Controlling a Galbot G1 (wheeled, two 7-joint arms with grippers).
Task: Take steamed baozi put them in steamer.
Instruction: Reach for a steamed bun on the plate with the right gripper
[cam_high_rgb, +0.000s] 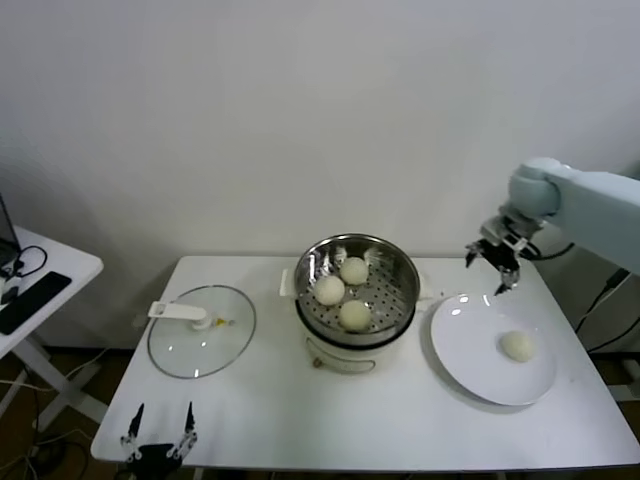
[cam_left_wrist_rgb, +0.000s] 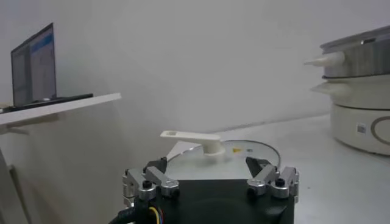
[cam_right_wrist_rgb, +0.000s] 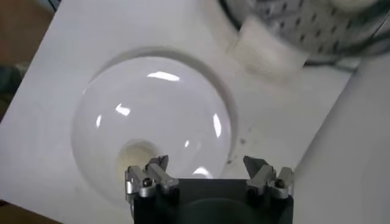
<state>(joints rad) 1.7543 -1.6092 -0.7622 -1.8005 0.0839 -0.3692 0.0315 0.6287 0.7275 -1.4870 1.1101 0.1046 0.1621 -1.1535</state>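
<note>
The steamer (cam_high_rgb: 399, 282) is a shiny steel basket with a perforated floor on a white cooker base at the table's middle. Three cream-white baozi lie in it (cam_high_rgb: 354, 270) (cam_high_rgb: 330, 290) (cam_high_rgb: 354, 315). One more baozi (cam_high_rgb: 517, 345) rests on the white plate (cam_high_rgb: 470, 340) to the right; it also shows in the right wrist view (cam_right_wrist_rgb: 135, 155). My right gripper (cam_high_rgb: 493, 267) (cam_right_wrist_rgb: 207, 164) hangs open and empty above the plate's far edge. My left gripper (cam_high_rgb: 160, 425) (cam_left_wrist_rgb: 207, 164) is parked open at the table's front left edge.
A flat glass lid (cam_high_rgb: 200, 330) (cam_left_wrist_rgb: 253, 148) with a white handle lies on the table left of the steamer. A side table (cam_high_rgb: 40, 280) with a black device stands at the far left. A wall closes off the back.
</note>
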